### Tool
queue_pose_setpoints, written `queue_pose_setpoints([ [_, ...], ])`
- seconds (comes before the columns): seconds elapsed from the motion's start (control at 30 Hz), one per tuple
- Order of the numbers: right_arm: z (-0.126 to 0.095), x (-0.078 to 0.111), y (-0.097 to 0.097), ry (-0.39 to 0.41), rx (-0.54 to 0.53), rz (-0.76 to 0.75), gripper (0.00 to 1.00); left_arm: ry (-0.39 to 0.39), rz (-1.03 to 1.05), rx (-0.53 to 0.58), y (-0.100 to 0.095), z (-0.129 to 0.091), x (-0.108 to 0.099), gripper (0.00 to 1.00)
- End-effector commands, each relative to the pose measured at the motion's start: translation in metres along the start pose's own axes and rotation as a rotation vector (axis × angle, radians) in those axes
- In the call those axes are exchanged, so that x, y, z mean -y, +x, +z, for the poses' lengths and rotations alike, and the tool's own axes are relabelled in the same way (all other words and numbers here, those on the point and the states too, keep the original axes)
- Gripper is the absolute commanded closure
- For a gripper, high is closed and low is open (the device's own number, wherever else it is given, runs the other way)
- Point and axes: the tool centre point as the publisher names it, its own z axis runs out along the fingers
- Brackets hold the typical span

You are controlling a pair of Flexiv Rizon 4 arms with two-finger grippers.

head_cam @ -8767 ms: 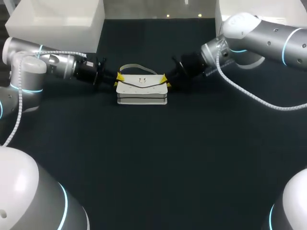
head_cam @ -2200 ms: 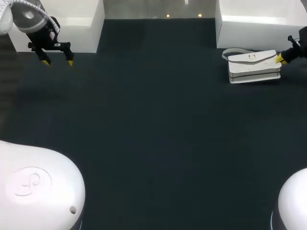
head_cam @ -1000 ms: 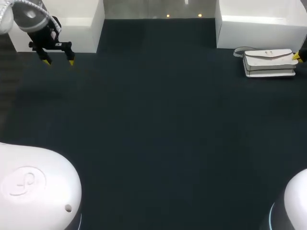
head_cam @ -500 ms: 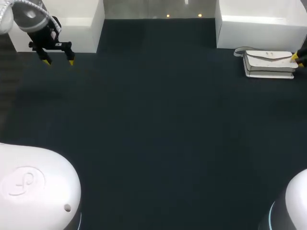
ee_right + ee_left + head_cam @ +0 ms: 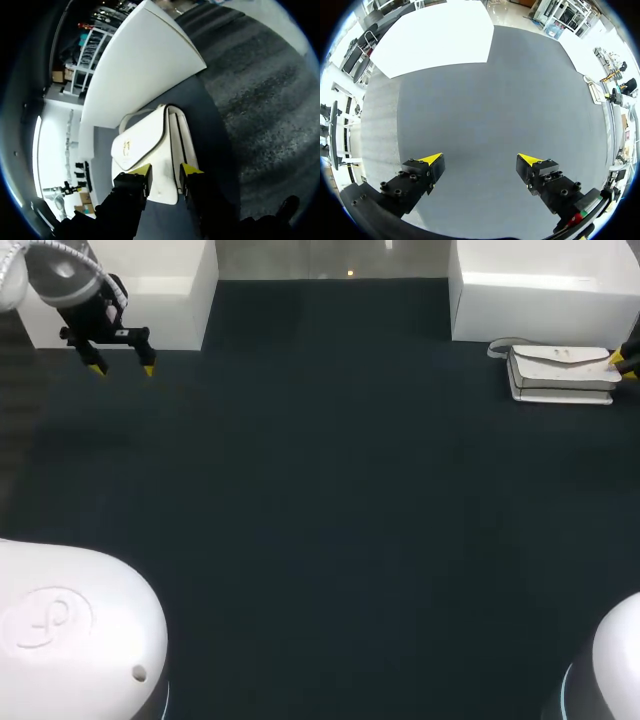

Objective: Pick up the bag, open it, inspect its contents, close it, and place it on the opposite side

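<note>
1. Bag point(image 5: 560, 372): a white handbag at the far right of the table point(image 5: 320, 540), just in front of the white box point(image 5: 540, 300) in that corner. Its flap is folded down over the front, so it looks closed, and the strap curves out from the end nearer the table's middle.
2. In the right wrist view the bag point(image 5: 150, 150) runs lengthwise away from the fingers, with the box point(image 5: 145, 65) just beyond it. It rests on the table.
3. Right gripper point(image 5: 622, 360): it holds the bag by the outer end. In its own view the right gripper point(image 5: 166, 171) has both yellow tips pressed against opposite faces of the bag, clamped on it. Gripping the narrow end probably keeps the flap and strap free.
4. Judging by the closed flap and the spot at the table's side, this looks like the set-down step; letting go seems to be what is left.
5. Left gripper point(image 5: 120, 368): it hangs at the far left corner beside the other white box point(image 5: 130, 300), well apart from the bag and probably parked out of the way. In its own view the left gripper point(image 5: 480, 160) has its fingers spread wide with only bare table between them.
</note>
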Motion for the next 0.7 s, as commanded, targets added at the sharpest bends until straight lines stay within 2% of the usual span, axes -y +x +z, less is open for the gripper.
queue_pose_setpoints([
  [0.03, 0.006, -0.005, -0.001, 0.245, 0.003, -0.001, 0.75, 0.0, 0.0, 0.002, 0.0, 0.0, 0.0, 0.0],
  [0.23, 0.008, -0.003, -0.003, 0.257, 0.007, 0.002, 0.8, 0.0, 0.0, 0.002, 0.0, 0.0, 0.0, 0.0],
  [0.4, 0.01, -0.002, -0.004, 0.275, 0.0, 0.009, 0.76, 0.0, 0.0, 0.002, 0.0, 0.0, 0.0, 0.0],
  [0.47, 0.012, -0.002, -0.005, 0.286, -0.016, 0.017, 0.82, 0.0, 0.0, 0.002, 0.0, 0.0, 0.0, 0.0],
  [0.5, 0.012, -0.003, -0.006, 0.292, -0.027, 0.019, 0.96, 0.0, 0.0, 0.002, 0.0, 0.0, 0.0, 0.0],
  [0.53, 0.013, -0.004, -0.006, 0.292, -0.027, 0.019, 1.0, 0.0, 0.0, 0.002, 0.0, 0.0, 0.0, 0.0],
  [0.7, 0.013, -0.012, -0.008, 0.29, -0.045, 0.031, 1.0, 0.0, 0.0, 0.002, 0.0, 0.0, 0.0, 0.0],
])
